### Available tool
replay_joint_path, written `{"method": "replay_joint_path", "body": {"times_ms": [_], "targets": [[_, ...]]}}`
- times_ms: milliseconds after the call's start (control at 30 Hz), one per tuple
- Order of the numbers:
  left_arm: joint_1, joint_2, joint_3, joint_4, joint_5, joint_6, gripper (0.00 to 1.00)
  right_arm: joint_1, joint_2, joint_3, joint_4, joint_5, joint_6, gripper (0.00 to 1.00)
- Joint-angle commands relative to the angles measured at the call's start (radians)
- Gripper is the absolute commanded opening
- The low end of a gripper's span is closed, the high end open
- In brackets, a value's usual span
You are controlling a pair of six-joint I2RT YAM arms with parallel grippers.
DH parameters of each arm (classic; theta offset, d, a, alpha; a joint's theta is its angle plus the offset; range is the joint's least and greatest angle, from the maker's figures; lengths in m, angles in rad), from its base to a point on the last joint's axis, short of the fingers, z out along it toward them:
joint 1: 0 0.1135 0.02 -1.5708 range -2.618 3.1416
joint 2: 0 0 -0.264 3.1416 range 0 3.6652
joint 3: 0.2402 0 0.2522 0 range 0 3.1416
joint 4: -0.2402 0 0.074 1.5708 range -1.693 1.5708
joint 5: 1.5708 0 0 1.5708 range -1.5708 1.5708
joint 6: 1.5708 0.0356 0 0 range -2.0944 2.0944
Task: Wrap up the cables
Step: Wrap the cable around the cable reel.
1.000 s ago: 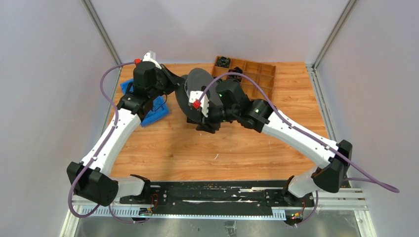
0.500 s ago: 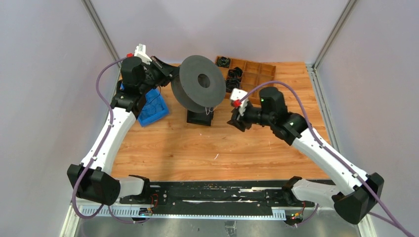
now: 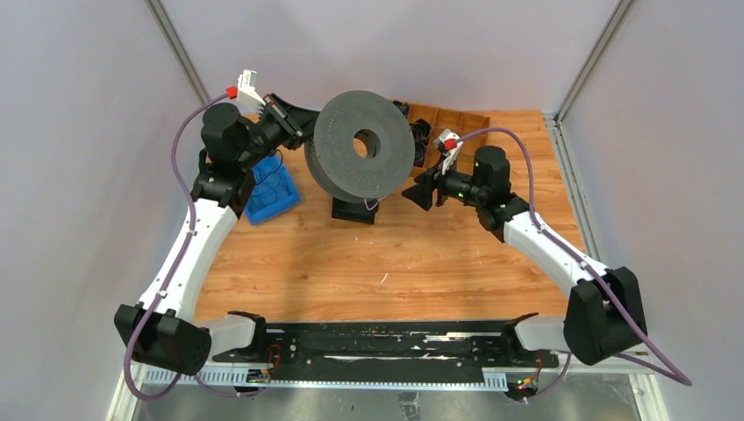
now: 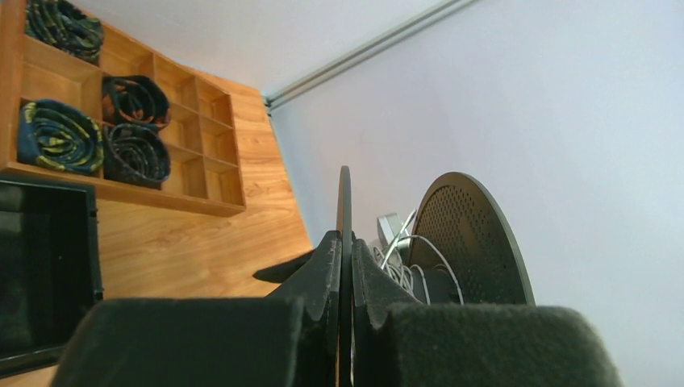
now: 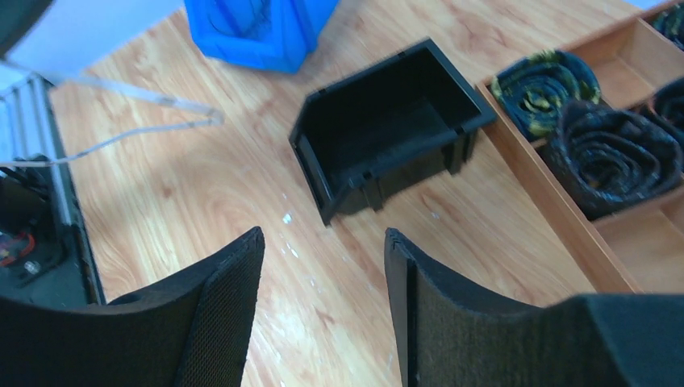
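Observation:
A dark grey spool point(image 3: 364, 158) hangs above a black bin point(image 3: 354, 210), its flat face turned up. My left gripper point(image 3: 305, 133) is shut on the rim of its left side. In the left wrist view my left gripper point(image 4: 345, 240) pinches one thin flange point(image 4: 345, 197) edge-on. The thin white cables point(image 4: 398, 260) lie in loose loops on the hub beside the perforated flange point(image 4: 472, 234). A short loop of cable point(image 3: 374, 200) hangs below the spool. My right gripper point(image 3: 411, 195) is open and empty just right of the spool, and it hovers over bare wood in the right wrist view point(image 5: 323, 240).
A blue bin point(image 3: 268, 191) holding thin blue wires sits left of the spool. A wooden divider tray point(image 3: 461, 132) with black and green coiled bundles point(image 5: 548, 81) is at the back right. The black bin point(image 5: 387, 129) is open-topped. A thin pale strand point(image 5: 129, 137) lies across the right wrist view's left side.
The spool has risen and turned its face upward in my left gripper. My right arm has pulled off the spool and swung to its right side.

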Motion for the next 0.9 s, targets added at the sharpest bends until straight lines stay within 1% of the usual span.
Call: {"method": "replay_joint_path", "body": {"times_ms": [0,200,333,500,600,800,867], "targets": [[0.006,-0.034,0.001,0.086,0.064,-0.058,0.00,-0.015,0.037,-0.026,0.337,-0.119,0.207,0.58],[0.004,-0.026,0.003,0.087,0.067,-0.062,0.00,-0.015,0.061,-0.050,0.533,-0.135,0.376,0.60],[0.005,-0.020,0.009,0.086,0.066,-0.067,0.00,-0.011,0.063,-0.088,0.651,-0.144,0.417,0.60],[0.004,-0.020,0.015,0.087,0.068,-0.068,0.00,0.000,0.079,-0.100,0.676,-0.144,0.412,0.60],[0.004,-0.022,0.013,0.086,0.065,-0.068,0.00,0.026,0.097,-0.094,0.694,-0.136,0.410,0.60],[0.004,-0.026,0.005,0.087,0.061,-0.069,0.00,0.054,0.138,-0.076,0.731,-0.123,0.433,0.54],[0.004,-0.026,0.003,0.087,0.061,-0.068,0.00,0.059,0.147,-0.075,0.750,-0.122,0.438,0.51]]}}
